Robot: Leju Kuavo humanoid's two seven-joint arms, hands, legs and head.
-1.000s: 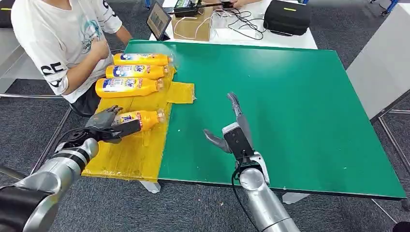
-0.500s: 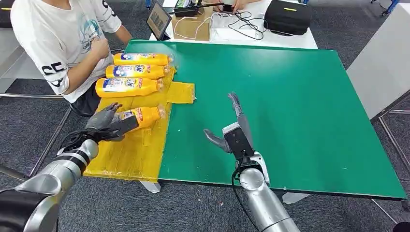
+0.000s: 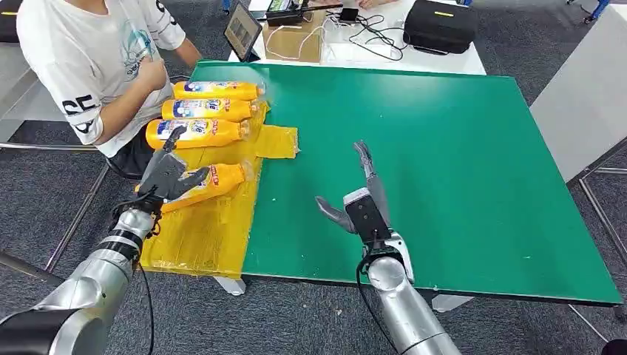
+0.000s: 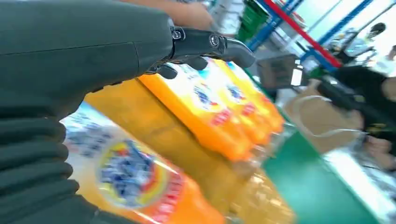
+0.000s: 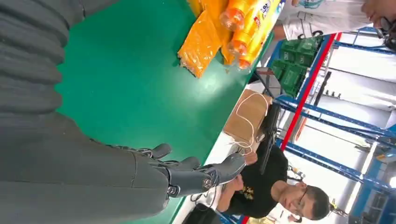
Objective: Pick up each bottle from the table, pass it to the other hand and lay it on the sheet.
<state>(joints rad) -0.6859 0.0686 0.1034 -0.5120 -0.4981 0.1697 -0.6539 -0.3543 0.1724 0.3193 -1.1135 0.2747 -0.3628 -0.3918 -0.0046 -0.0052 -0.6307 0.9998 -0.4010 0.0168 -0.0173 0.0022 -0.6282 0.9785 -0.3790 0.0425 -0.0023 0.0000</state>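
Observation:
Four orange-yellow bottles lie on their sides on the yellow sheet at the green table's left end. Three of them lie in a row at the back. The nearest bottle lies at a slant, cap toward the green. My left hand is over its base end with fingers spread and lifted, holding nothing. In the left wrist view the nearest bottle lies just beneath the hand, with the back row beyond. My right hand hovers open over the bare green table, fingers pointing away.
A person in a white shirt sits by the table's far left corner, close to the back bottles. Behind the green table a white table holds a cardboard box, a tablet, cables and a black case.
My left hand rose off the nearest bottle, which still lies on the sheet, its fingers spread and lifted. The right hand has barely moved.

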